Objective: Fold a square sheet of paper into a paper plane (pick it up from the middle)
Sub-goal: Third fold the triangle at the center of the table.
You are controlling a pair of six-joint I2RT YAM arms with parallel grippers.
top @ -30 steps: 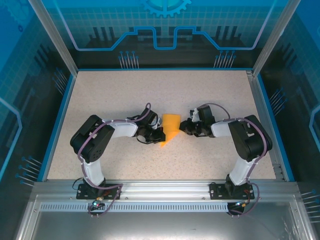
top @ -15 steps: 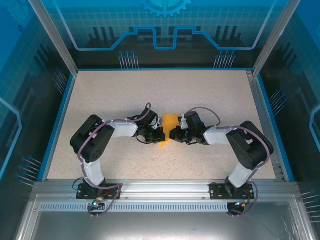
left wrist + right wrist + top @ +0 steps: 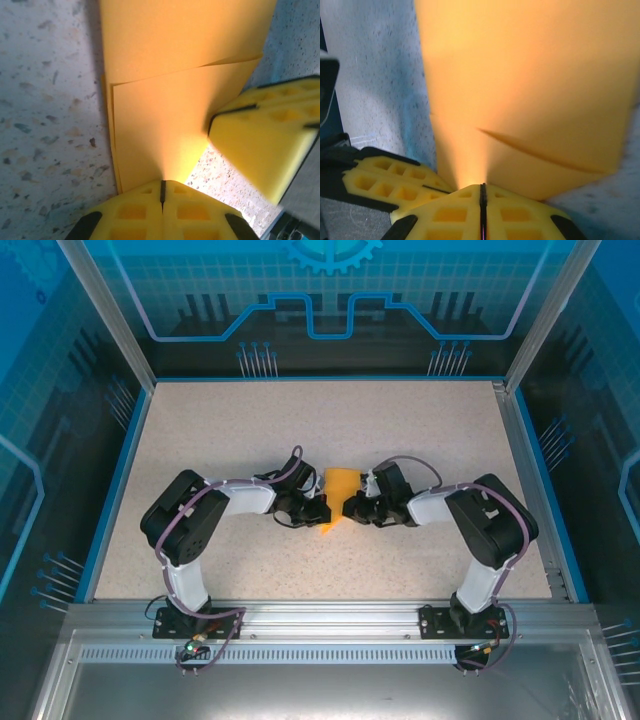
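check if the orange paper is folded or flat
Folded: the paper shows overlapping layers; left pincer and right pincer are shut on it.

My speckled beige tabletop (image 3: 230,430) lies inside a blue rim (image 3: 320,379). At 12 o'clock stands a clear blue panel (image 3: 330,300) bearing a gear emblem (image 3: 332,252); at 6 o'clock runs an aluminium rail (image 3: 320,618).

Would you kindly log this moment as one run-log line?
stage: mid-fold | paper: folded orange sheet, centre of table | left claw: shut on paper | right claw: shut on paper
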